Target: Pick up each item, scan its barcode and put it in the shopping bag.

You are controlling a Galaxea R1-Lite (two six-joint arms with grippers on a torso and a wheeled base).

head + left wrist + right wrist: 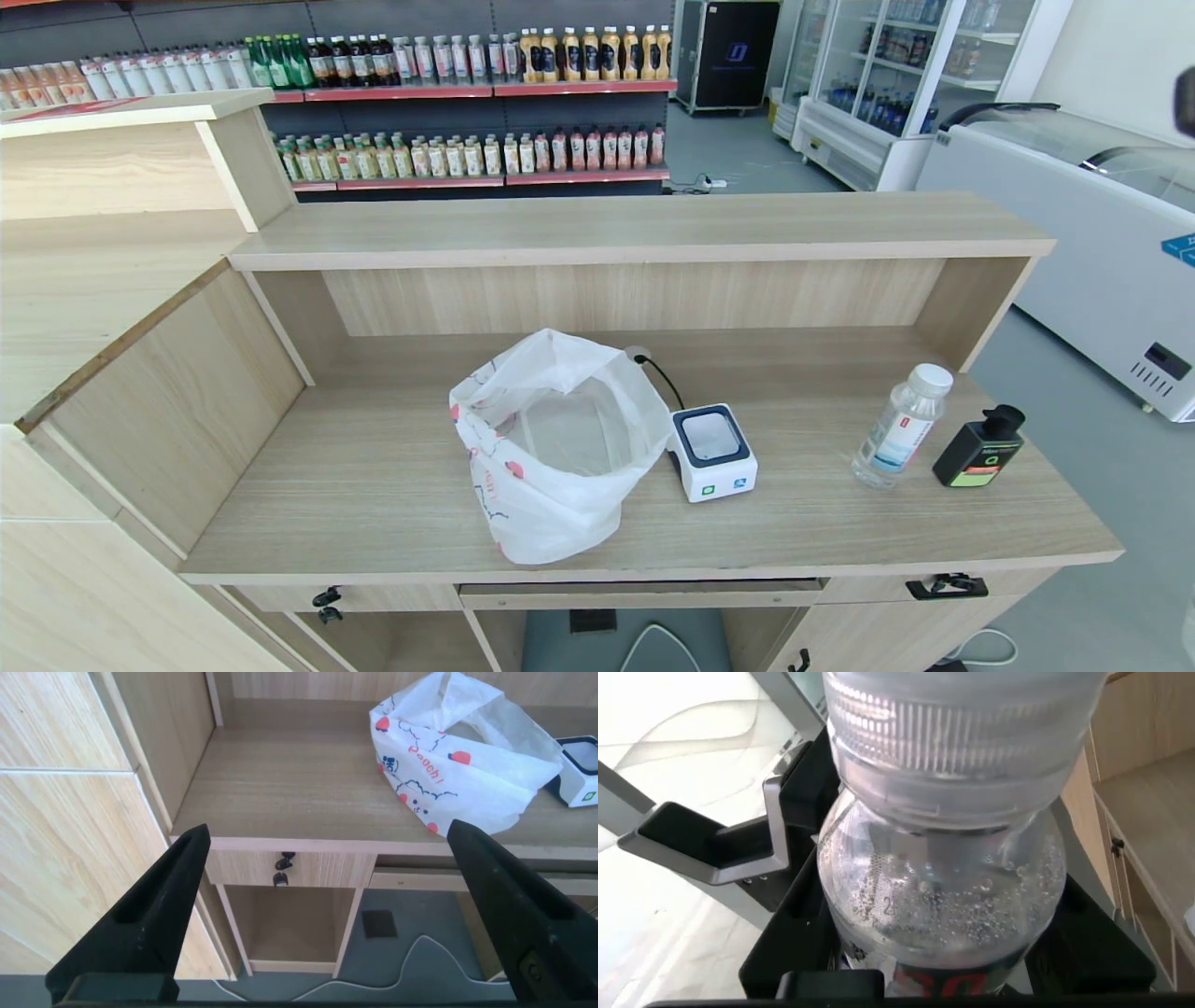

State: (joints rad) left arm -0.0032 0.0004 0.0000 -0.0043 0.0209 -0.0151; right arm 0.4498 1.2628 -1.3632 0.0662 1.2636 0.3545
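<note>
A white shopping bag (551, 448) stands open in the middle of the wooden counter (373, 485); it also shows in the left wrist view (458, 756). A white barcode scanner (712, 451) sits right beside it, window up. At the right end of the counter stand a clear water bottle (901, 427) with a white cap and a small black bottle (978, 448). My left gripper (329, 835) hangs open and empty, low in front of the counter's left end. My right gripper (938, 915) is shut on a clear bottle (943, 887) with bubbles inside and a red label.
A raised shelf and a side wall enclose the counter on the back and left. Drawers with keys (945, 586) run under the front edge. Drink shelves (467, 93) and a chest freezer (1102, 215) stand in the shop behind.
</note>
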